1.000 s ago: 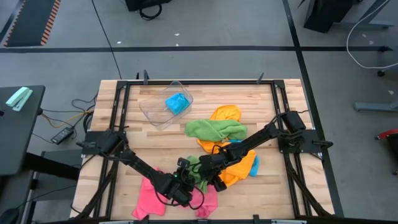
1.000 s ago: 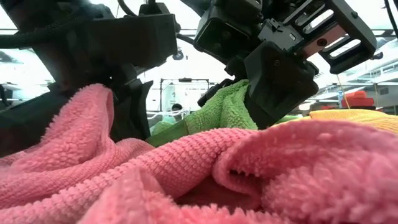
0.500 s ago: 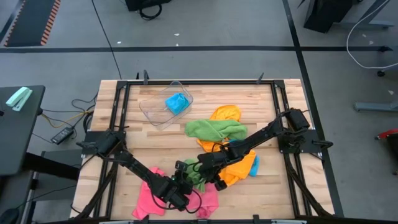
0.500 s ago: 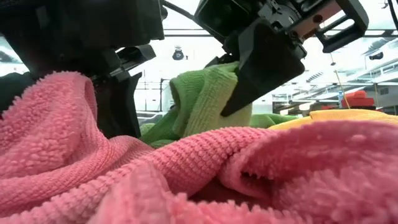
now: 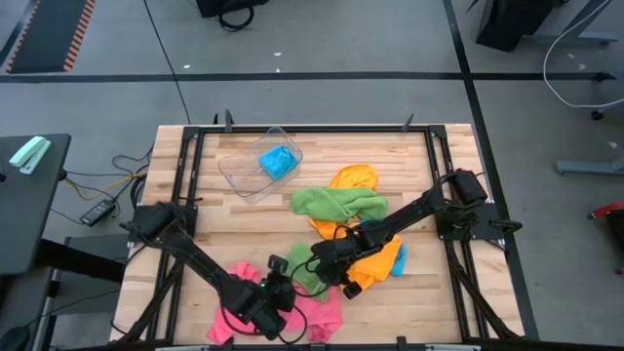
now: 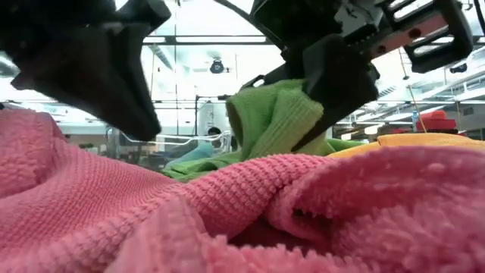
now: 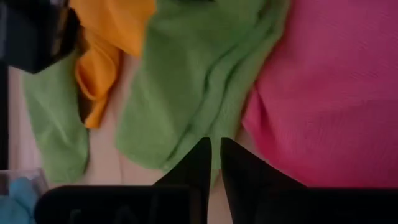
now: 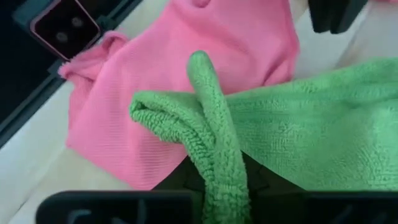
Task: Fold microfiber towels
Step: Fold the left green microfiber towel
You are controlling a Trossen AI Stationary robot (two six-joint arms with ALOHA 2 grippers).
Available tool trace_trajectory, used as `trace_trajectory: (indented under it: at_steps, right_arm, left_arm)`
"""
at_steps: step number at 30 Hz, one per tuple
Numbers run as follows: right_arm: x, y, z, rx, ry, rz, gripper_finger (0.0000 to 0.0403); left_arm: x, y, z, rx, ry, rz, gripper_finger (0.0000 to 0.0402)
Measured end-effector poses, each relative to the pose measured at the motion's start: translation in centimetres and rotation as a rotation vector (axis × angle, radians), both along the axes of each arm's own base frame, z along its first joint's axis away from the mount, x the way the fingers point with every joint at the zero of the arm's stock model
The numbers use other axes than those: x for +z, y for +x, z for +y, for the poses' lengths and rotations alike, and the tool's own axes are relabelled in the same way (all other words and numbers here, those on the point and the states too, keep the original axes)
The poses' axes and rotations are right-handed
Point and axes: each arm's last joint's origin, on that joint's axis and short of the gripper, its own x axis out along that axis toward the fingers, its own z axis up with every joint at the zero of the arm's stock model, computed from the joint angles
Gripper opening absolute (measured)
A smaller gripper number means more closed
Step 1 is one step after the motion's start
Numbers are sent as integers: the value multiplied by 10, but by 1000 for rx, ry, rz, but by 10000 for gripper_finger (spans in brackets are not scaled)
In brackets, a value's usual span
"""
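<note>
A pink towel (image 5: 304,312) lies crumpled at the table's near edge. A green towel (image 5: 305,276) lies just beyond it, partly on the pink towel (image 5: 378,261). My right gripper (image 5: 318,265) is shut on a raised fold of the green towel (image 6: 271,114). My left gripper (image 5: 278,291) hangs shut and empty above the pink towel (image 6: 227,212), clear of the cloth in the low view (image 6: 144,130). In the left wrist view its fingertips (image 7: 216,152) stand over the green towel's near edge (image 7: 186,93). My right gripper pinches a bunched fold of the green towel (image 8: 214,155) between its two fingers, several layers thick. The fingers slant down from the table's right and far side. The fold stands up in front of the fingers (image 6: 303,114), and the rest of the towel (image 8: 305,143) lies slack on the table.
A clear tub (image 5: 244,174) at the far left holds a blue towel (image 5: 279,161). A second green towel (image 5: 336,203) and an orange towel (image 5: 356,178) lie at mid-table. Black frame rails (image 5: 444,166) run along the table's sides.
My left gripper has risen off the pink towel; the pink mound beside it has sunk. The green fold has been gathered and lifted up at my right gripper, which has rolled a little.
</note>
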Motion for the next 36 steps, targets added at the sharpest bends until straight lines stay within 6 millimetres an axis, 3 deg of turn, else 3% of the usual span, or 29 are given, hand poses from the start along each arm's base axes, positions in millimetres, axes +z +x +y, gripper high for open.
trace_trajectory:
  at_steps: [8,13,19,22,25,31,36]
  right_arm:
    - [0,-3,3,14,-16,9,41]
    - [0,-3,3,6,-27,3,41]
    - [0,-2,3,-21,-20,12,41]
    - [0,-2,3,-30,-15,18,41]
    - [0,-2,3,-33,-18,15,41]
    - [2,0,3,-34,-8,-16,41]
    - [2,0,3,-34,-7,-19,41]
  left_arm:
    - [11,16,4,110,-52,-214,41]
    - [-4,39,19,221,-99,-277,48]
    - [-29,52,23,308,-158,-320,110]
    - [-35,47,15,331,-134,-371,136]
    - [-41,31,4,340,-87,-482,137]
    - [-63,7,0,324,-171,-598,98]
    - [-63,13,0,92,-265,-508,57]
